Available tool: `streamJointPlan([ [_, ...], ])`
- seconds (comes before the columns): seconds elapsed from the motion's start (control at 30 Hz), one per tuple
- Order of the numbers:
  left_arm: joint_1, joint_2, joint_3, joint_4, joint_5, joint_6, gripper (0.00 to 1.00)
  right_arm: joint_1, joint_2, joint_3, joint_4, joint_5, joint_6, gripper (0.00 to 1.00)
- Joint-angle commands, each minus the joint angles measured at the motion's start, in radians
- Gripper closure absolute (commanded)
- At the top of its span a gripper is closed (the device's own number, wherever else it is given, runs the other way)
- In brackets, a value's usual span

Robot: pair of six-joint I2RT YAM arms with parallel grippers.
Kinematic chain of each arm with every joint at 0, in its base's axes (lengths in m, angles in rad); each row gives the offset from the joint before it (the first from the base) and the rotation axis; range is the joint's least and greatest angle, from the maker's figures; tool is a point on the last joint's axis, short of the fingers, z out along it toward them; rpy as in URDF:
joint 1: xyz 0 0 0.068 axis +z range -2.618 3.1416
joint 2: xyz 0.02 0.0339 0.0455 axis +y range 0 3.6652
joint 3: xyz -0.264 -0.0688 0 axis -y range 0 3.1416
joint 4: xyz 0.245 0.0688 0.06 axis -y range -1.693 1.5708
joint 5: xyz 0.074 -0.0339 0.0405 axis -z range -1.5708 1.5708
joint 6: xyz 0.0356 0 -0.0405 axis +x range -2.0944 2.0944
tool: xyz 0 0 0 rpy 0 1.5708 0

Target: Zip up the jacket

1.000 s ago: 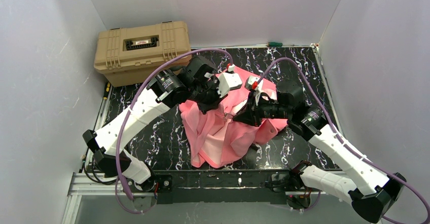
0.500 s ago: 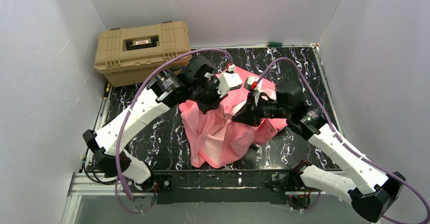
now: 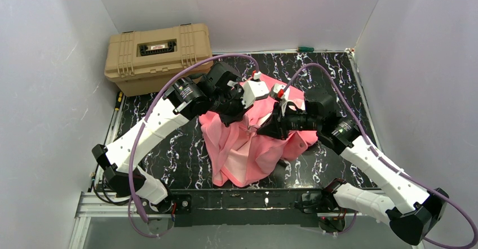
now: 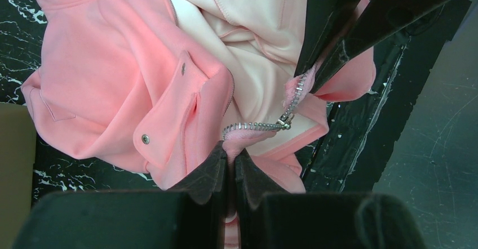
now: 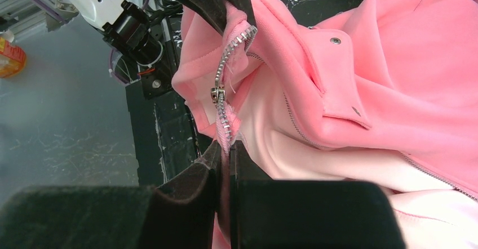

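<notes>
Clamped end effectors: left (image 4: 231, 158), right (image 5: 226, 149)

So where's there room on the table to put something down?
Bare table at the far right, between jacket and wall. Another patch near left, between jacket and left arm. The middle is crowded: the right arm meets the left one over the jacket, and the tan case fills the far left corner.

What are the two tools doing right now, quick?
Left tool: closed, pinching the jacket beside its zipper.
Right tool: closed, pinching the same jacket at the zipper edge.
</notes>
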Motion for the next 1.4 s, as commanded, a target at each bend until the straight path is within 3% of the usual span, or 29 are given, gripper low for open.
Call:
streamJointPlan([
  [0.0, -0.005, -0.039, 0.015, 0.004, -0.004, 0.008, 1.00, -0.005, -0.001, 0.028, 0.064, 0.003, 0.018, 0.99],
  [0.8, -0.031, -0.046, -0.008, 0.007, -0.056, 0.047, 1.00, -0.005, -0.004, 0.073, 0.070, -0.039, 0.057, 0.99],
  [1.37, -0.061, -0.047, -0.012, 0.014, -0.094, 0.073, 1.00, -0.013, -0.011, 0.054, 0.065, 0.048, 0.099, 0.99],
])
